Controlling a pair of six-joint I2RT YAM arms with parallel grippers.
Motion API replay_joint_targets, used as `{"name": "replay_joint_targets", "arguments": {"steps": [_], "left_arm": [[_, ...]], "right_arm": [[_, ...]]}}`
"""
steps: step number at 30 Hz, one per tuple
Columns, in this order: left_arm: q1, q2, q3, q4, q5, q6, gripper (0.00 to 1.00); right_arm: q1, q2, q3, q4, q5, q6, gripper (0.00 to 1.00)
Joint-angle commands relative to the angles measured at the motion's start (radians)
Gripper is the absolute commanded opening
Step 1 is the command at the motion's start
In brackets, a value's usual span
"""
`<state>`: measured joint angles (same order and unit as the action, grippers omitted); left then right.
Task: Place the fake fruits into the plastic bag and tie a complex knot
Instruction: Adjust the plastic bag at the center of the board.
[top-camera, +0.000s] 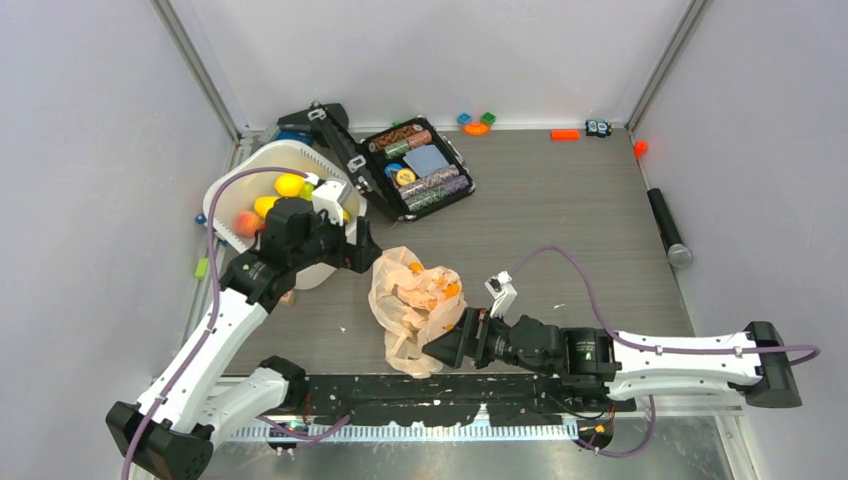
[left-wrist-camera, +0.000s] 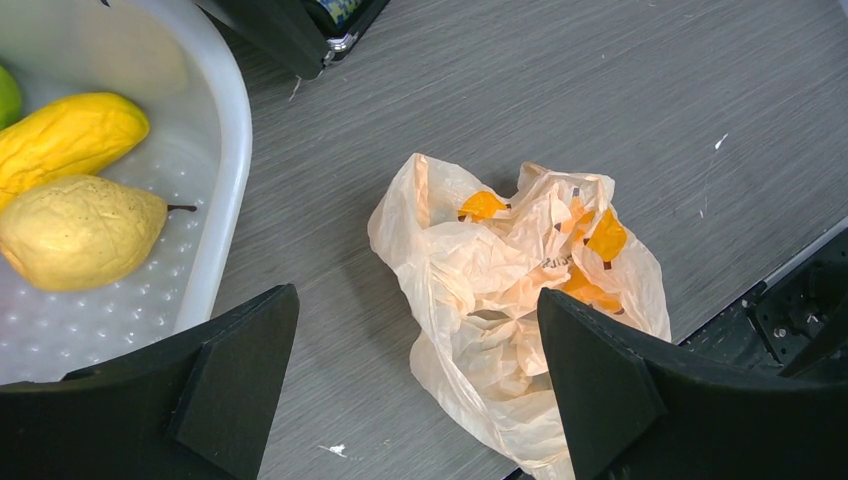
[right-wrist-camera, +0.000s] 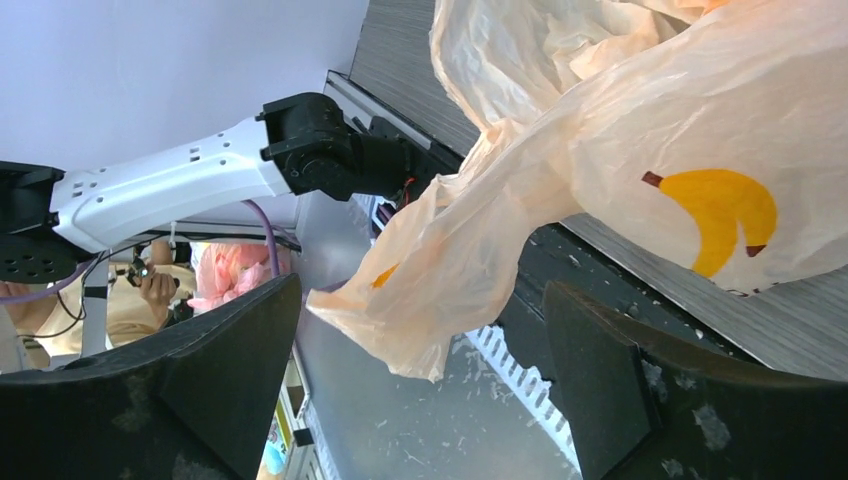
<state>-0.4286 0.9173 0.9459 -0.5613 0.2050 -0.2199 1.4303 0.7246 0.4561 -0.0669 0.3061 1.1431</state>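
The plastic bag (top-camera: 415, 305) lies crumpled on the grey table, pale peach with yellow-orange prints. The fake fruits (top-camera: 275, 195) sit in a white tub (top-camera: 232, 172) at the back left. In the left wrist view there is a yellow fruit (left-wrist-camera: 70, 135), a pale yellow pear (left-wrist-camera: 75, 230) and a sliver of green fruit (left-wrist-camera: 5, 95). My left gripper (top-camera: 365, 252) hovers open between tub and bag (left-wrist-camera: 520, 290), holding nothing. My right gripper (top-camera: 445, 345) is open at the bag's near end. A loose tip of the bag (right-wrist-camera: 450, 290) hangs between its fingers (right-wrist-camera: 600, 370), not pinched.
An open black case (top-camera: 415, 165) of poker chips stands behind the bag. A black microphone (top-camera: 668, 225) lies at the right. Small toys (top-camera: 475, 122) line the back wall. A black rail (top-camera: 450, 395) runs along the table's near edge.
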Motion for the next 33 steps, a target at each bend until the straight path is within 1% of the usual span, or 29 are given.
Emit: {"name": "replay_joint_targets", "arguments": {"steps": [1,5,8,9,10,12,13,14,15,16,17,18,19,20,21,22,23,24,25,26,27,28,29,30,31,33], "left_arm": [[-0.008,-0.022,-0.006,0.003,-0.008,0.016,0.93],[-0.012,-0.022,-0.006,0.003,-0.01,0.017,0.93],[-0.013,-0.022,-0.006,0.0,-0.015,0.019,0.93],[-0.013,-0.024,-0.006,0.0,-0.016,0.02,0.94],[-0.013,-0.025,-0.006,-0.001,-0.019,0.022,0.94],[-0.013,-0.027,-0.006,-0.003,-0.025,0.025,0.94],[-0.013,-0.029,-0.006,-0.004,-0.028,0.027,0.94],[-0.013,-0.03,-0.006,-0.005,-0.03,0.028,0.94],[-0.013,-0.033,-0.006,-0.006,-0.033,0.03,0.94],[-0.013,-0.034,-0.006,-0.006,-0.036,0.032,0.94],[-0.013,-0.035,-0.006,-0.007,-0.038,0.035,0.94],[-0.013,-0.036,-0.004,-0.008,-0.039,0.037,0.94],[-0.013,-0.037,-0.004,-0.008,-0.039,0.04,0.94],[-0.013,-0.039,-0.005,-0.008,-0.038,0.043,0.94],[-0.013,-0.042,-0.006,-0.008,-0.038,0.046,0.94],[-0.013,-0.046,-0.009,-0.006,-0.037,0.047,0.94],[-0.013,-0.051,-0.01,-0.005,-0.038,0.048,0.94],[-0.013,-0.052,-0.01,-0.003,-0.033,0.048,0.95],[-0.014,-0.055,-0.01,-0.002,-0.024,0.048,0.96],[-0.013,-0.057,-0.01,-0.001,-0.018,0.049,0.96],[-0.013,-0.059,-0.009,0.0,-0.012,0.05,0.97],[-0.013,-0.062,-0.008,0.0,-0.005,0.052,0.98],[-0.013,-0.066,-0.008,-0.001,-0.003,0.056,0.98],[-0.013,-0.069,-0.007,-0.002,-0.003,0.062,0.99],[-0.012,-0.073,-0.008,-0.002,-0.005,0.064,0.99],[-0.012,-0.074,-0.011,0.0,-0.007,0.065,0.99]], "right_arm": [[0.037,0.014,0.041,0.062,0.087,0.015,0.99],[0.039,0.089,0.072,0.06,0.057,0.02,0.96],[0.039,0.172,0.107,0.037,0.029,0.014,0.99],[0.039,0.187,0.121,0.031,0.023,0.008,0.98],[0.039,0.21,0.126,0.03,0.014,0.005,0.97],[0.039,0.227,0.14,0.032,0.011,-0.016,0.89],[0.039,0.23,0.142,0.035,0.014,-0.037,0.77],[0.037,0.234,0.143,0.046,0.016,-0.052,0.69],[0.036,0.236,0.144,0.054,0.014,-0.089,0.56],[0.023,0.243,0.151,0.06,-0.007,-0.113,0.49],[0.009,0.25,0.157,0.061,-0.028,-0.176,0.35],[-0.028,0.267,0.174,0.062,-0.09,-0.206,0.28],[-0.048,0.278,0.183,0.077,-0.128,-0.273,0.16],[-0.09,0.3,0.203,0.093,-0.221,-0.358,0.11],[-0.107,0.322,0.216,0.092,-0.321,-0.402,0.06],[-0.134,0.334,0.256,0.059,-0.362,-0.516,0.06],[-0.142,0.358,0.282,0.028,-0.422,-0.585,0.05],[-0.149,0.371,0.347,-0.062,-0.439,-0.72,0.05],[-0.15,0.397,0.377,-0.109,-0.472,-0.793,0.05],[-0.151,0.408,0.438,-0.208,-0.485,-0.927,0.05],[-0.151,0.429,0.468,-0.297,-0.492,-0.988,0.05],[-0.151,0.437,0.513,-0.334,-0.482,-1.091,0.05],[-0.151,0.447,0.531,-0.386,-0.457,-1.133,0.05],[-0.151,0.449,0.556,-0.405,-0.446,-1.207,0.05],[-0.151,0.449,0.565,-0.427,-0.426,-1.236,0.05],[-0.151,0.437,0.566,-0.42,-0.406,-1.293,0.05]]}}
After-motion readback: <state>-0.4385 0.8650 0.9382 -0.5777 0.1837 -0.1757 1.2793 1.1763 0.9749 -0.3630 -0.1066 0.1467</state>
